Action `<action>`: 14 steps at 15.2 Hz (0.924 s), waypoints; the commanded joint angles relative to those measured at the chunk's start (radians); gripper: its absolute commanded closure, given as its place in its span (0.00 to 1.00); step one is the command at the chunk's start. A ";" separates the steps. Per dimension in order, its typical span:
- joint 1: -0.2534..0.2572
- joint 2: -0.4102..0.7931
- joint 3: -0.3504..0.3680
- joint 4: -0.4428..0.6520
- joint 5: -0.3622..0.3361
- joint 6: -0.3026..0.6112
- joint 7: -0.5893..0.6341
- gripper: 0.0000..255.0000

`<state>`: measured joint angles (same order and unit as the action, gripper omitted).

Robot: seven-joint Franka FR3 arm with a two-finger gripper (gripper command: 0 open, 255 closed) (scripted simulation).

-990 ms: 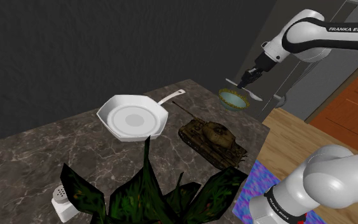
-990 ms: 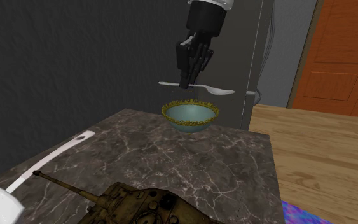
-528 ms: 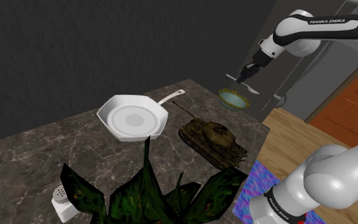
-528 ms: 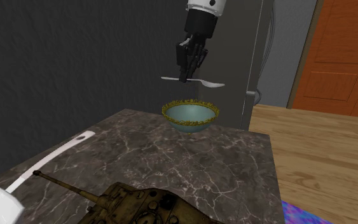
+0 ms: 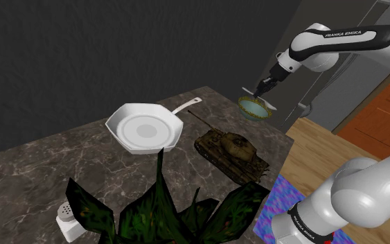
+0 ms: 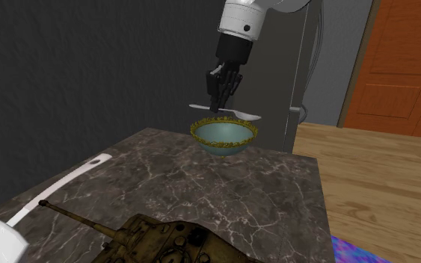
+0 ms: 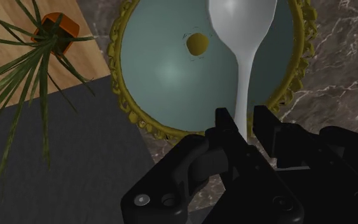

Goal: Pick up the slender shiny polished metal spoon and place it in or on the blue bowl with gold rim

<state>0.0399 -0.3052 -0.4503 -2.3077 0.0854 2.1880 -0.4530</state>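
Note:
The blue bowl (image 6: 224, 139) with a gold rim stands at the far corner of the marble table, also seen as the bowl (image 5: 253, 109) and the bowl (image 7: 171, 70). My gripper (image 6: 217, 108) hangs just above it, shut on the handle of a pale, slender spoon (image 6: 247, 114). The spoon is held level just above the bowl. From the wrist, the gripper (image 7: 244, 127) clasps the spoon (image 7: 241, 38) by its handle, and the spoon's scoop end is over the bowl's inside. From the shoulder, the gripper (image 5: 262, 87) sits right over the bowl.
A white pan (image 5: 145, 128) and a camouflage tank model (image 5: 231, 149) lie mid-table. A leafy plant (image 5: 165, 208) and a white shaker (image 5: 67, 220) stand near the front. A grey upright panel (image 6: 300, 67) rises behind the bowl, with an orange door (image 6: 407, 60) beyond.
The gripper, holding the spoon, rose slightly, shifted toward the bowl's far side, then came down close to the rim. The bowl has stayed put.

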 commanded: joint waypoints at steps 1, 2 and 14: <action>0.001 0.008 -0.005 -0.019 0.005 0.026 -0.009 1.00; 0.002 0.013 -0.007 -0.028 0.008 0.039 -0.014 1.00; 0.006 0.034 -0.015 -0.060 0.023 0.090 -0.032 0.00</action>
<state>0.0459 -0.2713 -0.4657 -2.3679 0.1080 2.2782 -0.4849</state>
